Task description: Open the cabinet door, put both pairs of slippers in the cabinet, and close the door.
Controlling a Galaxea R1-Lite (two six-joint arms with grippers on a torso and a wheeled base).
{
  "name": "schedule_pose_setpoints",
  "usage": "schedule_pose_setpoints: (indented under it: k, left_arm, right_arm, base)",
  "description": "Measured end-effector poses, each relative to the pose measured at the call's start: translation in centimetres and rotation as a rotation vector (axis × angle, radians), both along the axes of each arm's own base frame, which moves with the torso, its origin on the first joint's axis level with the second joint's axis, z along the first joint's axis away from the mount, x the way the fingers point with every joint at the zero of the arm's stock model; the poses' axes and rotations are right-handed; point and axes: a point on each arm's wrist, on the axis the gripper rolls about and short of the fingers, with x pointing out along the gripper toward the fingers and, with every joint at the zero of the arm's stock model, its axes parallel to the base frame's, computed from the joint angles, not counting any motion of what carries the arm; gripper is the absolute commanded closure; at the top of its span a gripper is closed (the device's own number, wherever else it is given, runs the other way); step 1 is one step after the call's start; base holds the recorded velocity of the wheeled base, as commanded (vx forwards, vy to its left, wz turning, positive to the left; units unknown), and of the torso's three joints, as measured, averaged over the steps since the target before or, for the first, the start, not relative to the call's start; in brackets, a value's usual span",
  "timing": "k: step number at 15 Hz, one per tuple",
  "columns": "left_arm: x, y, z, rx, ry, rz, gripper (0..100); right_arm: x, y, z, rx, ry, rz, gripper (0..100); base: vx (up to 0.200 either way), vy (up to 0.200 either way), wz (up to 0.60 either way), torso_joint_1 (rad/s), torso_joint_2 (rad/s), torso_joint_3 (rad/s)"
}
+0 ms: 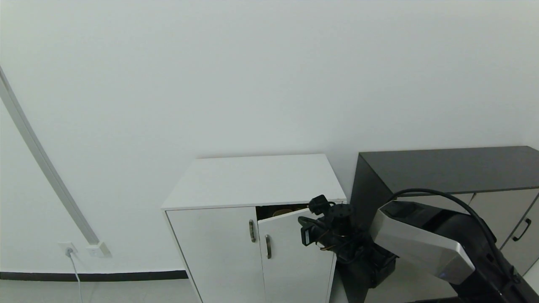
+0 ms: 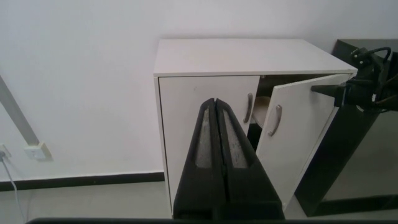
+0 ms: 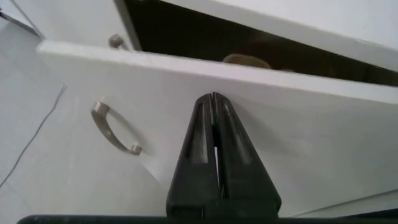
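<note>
- Facing a plain white wall [image 1: 269, 75], with a black baseboard [image 1: 92, 275] running along the floor line.
- Standing flush against that wall: the white cabinet [image 1: 252, 181], keeping its left door [image 1: 210, 248] shut and its right door [image 1: 294, 256] hanging ajar, angling out toward the robot and leaving a dark gap along the top.
- Showing through that gap: a tan rounded shape [image 3: 245, 60] inside the cabinet, possibly a slipper, though offering too little to be sure.
- Meeting the front of the right door just under its top edge: the right gripper [image 3: 214, 98], fingers clenched together on nothing, sitting to the hinge side of the door handle [image 3: 115, 130].
- Suggesting, by that flat contact with no hold on the handle, a push to close the door rather than a pull to open it.
- Waiting back from the cabinet, in line with the left door and well apart from it: the left gripper [image 2: 216, 101], likewise clenched and empty, probably staying clear of the door's swing.
- Crowding the hinge side: a dark cabinet [image 1: 442, 168] just beside the white one, likely limiting how wide the right door can open.
- Lying well off to the left and out of the way: a wall socket [image 1: 67, 248] with a cable [image 1: 76, 273] dropping from it, and a grey conduit [image 1: 42, 160] slanting up the wall.
</note>
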Motion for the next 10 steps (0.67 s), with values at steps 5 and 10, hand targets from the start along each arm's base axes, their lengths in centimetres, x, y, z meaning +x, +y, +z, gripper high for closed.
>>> schedule_pose_setpoints:
  k: [5, 10]
  left_arm:
    - [0.0, 0.0, 0.0, 0.001, 0.0, -0.002, 100]
    - [0.0, 0.0, 0.0, 0.003, 0.0, -0.003, 100]
  right_arm:
    - [1.3, 0.1, 0.0, 0.0, -0.003, -0.014, 100]
    - [1.7, 0.3, -0.5, -0.002, 0.0, -0.014, 100]
  base:
    - [0.0, 0.0, 0.0, 0.0, 0.0, 0.0]
    - [0.0, 0.0, 0.0, 0.0, 0.0, 0.0]
